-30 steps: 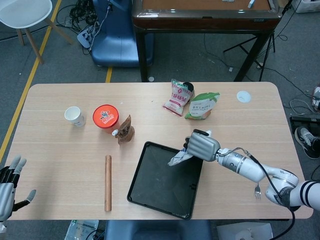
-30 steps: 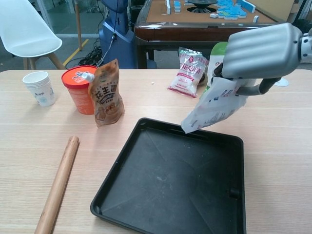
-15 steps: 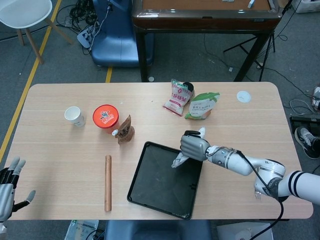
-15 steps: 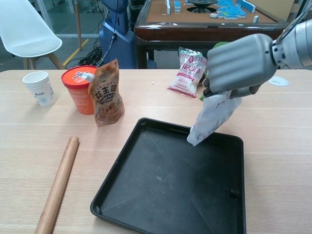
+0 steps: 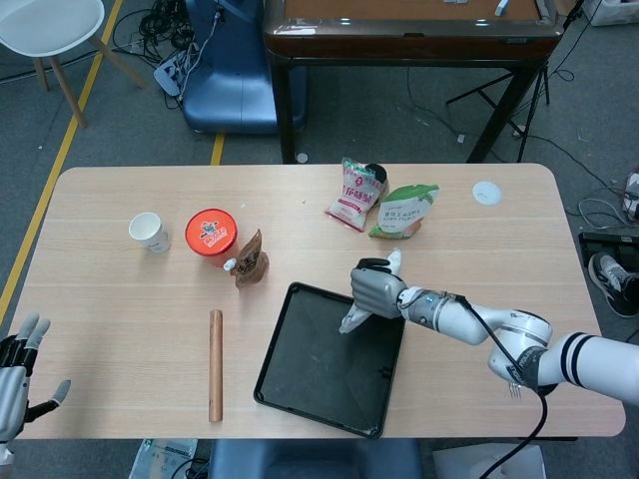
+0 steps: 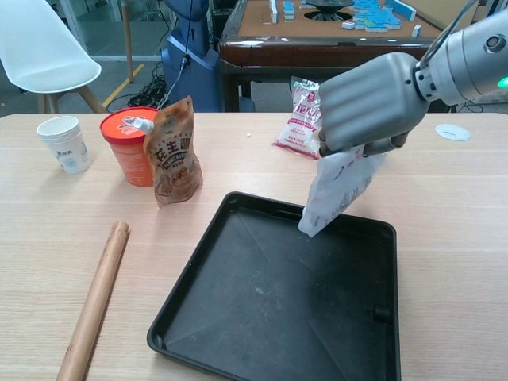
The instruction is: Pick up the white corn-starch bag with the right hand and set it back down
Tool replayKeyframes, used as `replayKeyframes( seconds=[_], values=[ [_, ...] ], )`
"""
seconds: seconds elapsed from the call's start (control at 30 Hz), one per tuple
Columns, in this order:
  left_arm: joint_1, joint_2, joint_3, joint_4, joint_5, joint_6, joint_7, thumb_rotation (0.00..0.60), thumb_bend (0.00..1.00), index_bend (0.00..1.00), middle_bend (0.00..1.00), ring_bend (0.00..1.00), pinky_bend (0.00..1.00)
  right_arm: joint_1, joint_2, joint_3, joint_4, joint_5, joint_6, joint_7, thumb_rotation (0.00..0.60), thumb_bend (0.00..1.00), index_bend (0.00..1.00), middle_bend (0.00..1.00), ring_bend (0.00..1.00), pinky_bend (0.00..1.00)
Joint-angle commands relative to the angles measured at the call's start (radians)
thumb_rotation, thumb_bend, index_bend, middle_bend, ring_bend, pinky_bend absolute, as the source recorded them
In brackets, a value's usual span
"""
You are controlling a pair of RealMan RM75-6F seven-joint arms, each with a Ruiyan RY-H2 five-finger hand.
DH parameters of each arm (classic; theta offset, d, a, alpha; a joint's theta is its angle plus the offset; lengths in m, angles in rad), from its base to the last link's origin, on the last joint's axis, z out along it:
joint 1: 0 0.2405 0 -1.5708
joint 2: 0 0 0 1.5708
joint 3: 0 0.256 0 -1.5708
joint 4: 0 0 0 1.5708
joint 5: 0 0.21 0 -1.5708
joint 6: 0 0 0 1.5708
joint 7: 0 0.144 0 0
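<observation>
While gripped by the right hand (image 6: 369, 103), the corn-starch bag (image 6: 333, 193) hangs.

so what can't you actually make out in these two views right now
- Top of the white corn-starch bag: both views, wrapped in the right hand, so the grip itself is hidden.
- Whether the bag's lower corner touches the black tray: unclear in both.
- Green pouch: chest view, behind the right hand.
- Left hand: head view, cut by the frame edge; absent from chest view.
- Print on the bag: too small.
</observation>
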State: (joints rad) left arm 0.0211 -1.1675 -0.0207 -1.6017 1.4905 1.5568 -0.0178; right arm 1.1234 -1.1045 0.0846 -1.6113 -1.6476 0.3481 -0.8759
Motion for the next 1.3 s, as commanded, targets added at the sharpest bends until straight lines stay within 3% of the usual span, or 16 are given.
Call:
replayKeyframes(
  seconds=[0.03,0.33,0.57,0.9,1.17,1.3],
  values=[
    [-0.001,0.003,0.000,-0.001,-0.003,-0.005,0.001,0.600,0.25,0.00,0.00,0.08,0.06,-0.011,-0.010,0.010,0.005,0.029,0.021,-0.030,0.600,0.80,0.95,0.80,0.71,0.69],
    [0.002,0.000,0.003,0.001,-0.006,-0.007,-0.004,0.600,0.25,0.00,0.00,0.08,0.06,-0.025,-0.046,-0.016,0.027,0.134,0.005,-0.138,0.600,0.80,0.95,0.81,0.72,0.69],
    [0.006,0.001,0.001,0.003,-0.010,-0.003,-0.008,0.600,0.25,0.00,0.00,0.08,0.06,-0.007,-0.030,-0.007,0.026,0.232,0.042,-0.209,0.600,0.80,0.95,0.81,0.72,0.69],
    [0.005,0.000,0.002,0.005,-0.012,-0.008,-0.009,0.600,0.25,0.00,0.00,0.08,0.06,0.028,-0.060,-0.082,0.015,0.363,0.075,-0.303,0.600,0.79,0.95,0.81,0.72,0.69],
    [0.006,0.006,0.001,-0.003,-0.011,-0.007,-0.003,0.600,0.25,0.00,0.00,0.08,0.06,-0.031,-0.085,-0.079,0.022,0.342,0.221,-0.180,0.600,0.79,0.95,0.81,0.72,0.70],
    [0.003,0.011,-0.002,-0.013,-0.010,-0.006,0.007,0.600,0.25,0.00,0.00,0.08,0.06,-0.157,-0.125,-0.089,0.059,0.287,0.387,0.060,0.600,0.78,0.95,0.81,0.72,0.70]
  ],
)
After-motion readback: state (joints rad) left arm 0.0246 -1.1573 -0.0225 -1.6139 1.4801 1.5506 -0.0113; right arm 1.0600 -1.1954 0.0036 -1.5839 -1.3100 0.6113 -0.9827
